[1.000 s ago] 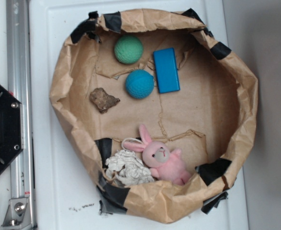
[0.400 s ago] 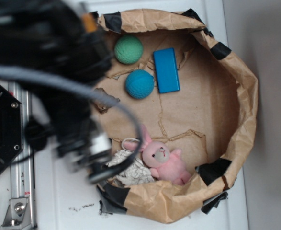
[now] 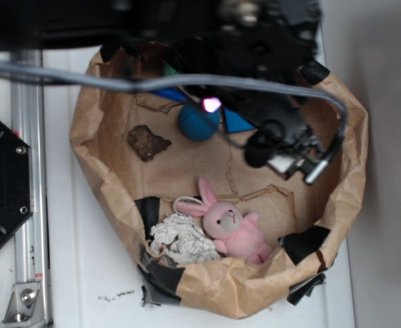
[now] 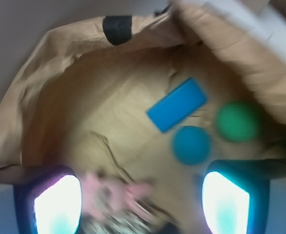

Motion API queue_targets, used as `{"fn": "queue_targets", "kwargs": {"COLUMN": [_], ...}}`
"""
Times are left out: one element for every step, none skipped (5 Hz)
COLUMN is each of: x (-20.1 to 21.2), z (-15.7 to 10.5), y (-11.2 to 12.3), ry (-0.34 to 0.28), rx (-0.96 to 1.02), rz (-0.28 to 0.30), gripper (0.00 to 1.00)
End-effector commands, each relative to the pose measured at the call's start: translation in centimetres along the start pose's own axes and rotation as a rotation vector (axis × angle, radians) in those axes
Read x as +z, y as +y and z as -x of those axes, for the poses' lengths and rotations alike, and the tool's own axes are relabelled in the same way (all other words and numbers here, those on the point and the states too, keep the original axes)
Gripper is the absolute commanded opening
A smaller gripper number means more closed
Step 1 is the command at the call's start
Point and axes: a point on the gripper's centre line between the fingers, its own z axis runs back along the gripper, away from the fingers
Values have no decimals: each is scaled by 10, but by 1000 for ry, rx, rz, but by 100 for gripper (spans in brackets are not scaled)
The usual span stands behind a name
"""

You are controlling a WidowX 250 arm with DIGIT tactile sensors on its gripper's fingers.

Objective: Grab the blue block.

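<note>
The blue block lies flat and slanted on the brown paper floor in the wrist view, apart from my fingers. From outside, only its lower corner shows under the arm. My gripper is open, its two lit fingertips wide apart with nothing between them. It hovers over the upper middle of the paper basin. A teal dimpled ball rests beside the block. The green ball sits past it and is hidden from outside.
The crumpled paper basin's wall rings everything. Inside it lie a brown rock, a pink bunny and a white rag. A black base and a metal rail stand at the left.
The arm has swung from the left side across to the upper right of the basin. It now covers the green ball and most of the blue block. The objects have not moved.
</note>
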Motion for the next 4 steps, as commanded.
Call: {"fn": "queue_targets", "kwargs": {"x": [15,15,-13,-42], "z": [-14,-14,-11,-13], "y": [12,12,20,18], "ry": [-50,-50,-121,-162], "rx": [36,36,276,486], "rz": [41,41,36,15], "gripper": [100,100,100,100]}}
